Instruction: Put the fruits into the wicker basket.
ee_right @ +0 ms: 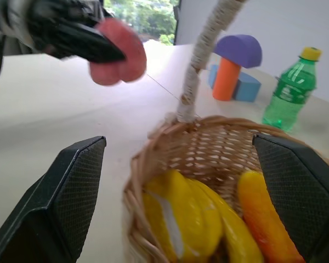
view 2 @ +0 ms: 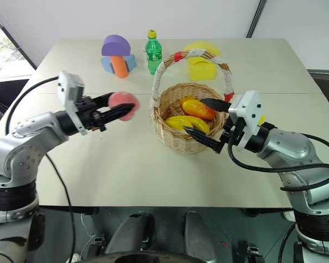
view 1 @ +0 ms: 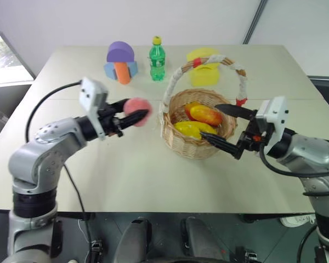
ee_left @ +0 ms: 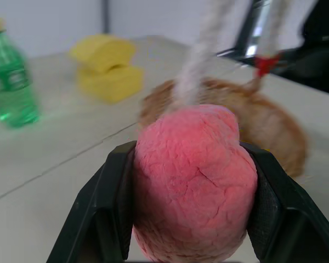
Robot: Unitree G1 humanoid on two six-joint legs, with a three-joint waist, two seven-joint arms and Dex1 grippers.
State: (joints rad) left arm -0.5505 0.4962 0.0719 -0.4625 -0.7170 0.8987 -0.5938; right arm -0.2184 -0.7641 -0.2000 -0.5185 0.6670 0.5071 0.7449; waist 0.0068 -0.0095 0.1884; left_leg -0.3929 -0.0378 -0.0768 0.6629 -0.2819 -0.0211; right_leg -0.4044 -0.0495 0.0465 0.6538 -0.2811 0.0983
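My left gripper (view 1: 136, 109) is shut on a pink-red peach (view 1: 137, 112) and holds it above the table, a short way left of the wicker basket (view 1: 193, 149). In the left wrist view the peach (ee_left: 192, 181) sits squeezed between both black fingers. The basket is round and tan, with a tall arched handle (view 1: 175, 79) wrapped in white cloth with red bands. My right gripper (view 1: 209, 121) is open at the basket's right side, with one finger over the rim and the other in front of the wall. I cannot tell whether it touches the wicker.
Yellow bananas (view 1: 194, 129) and a red-orange mango (view 1: 206, 115) lie in the basket. At the back of the table stand a green bottle (view 1: 157, 59), purple, orange and blue foam blocks (view 1: 120, 61) and yellow foam blocks (view 1: 204, 67). Bare tabletop (view 1: 142, 175) runs to the near edge.
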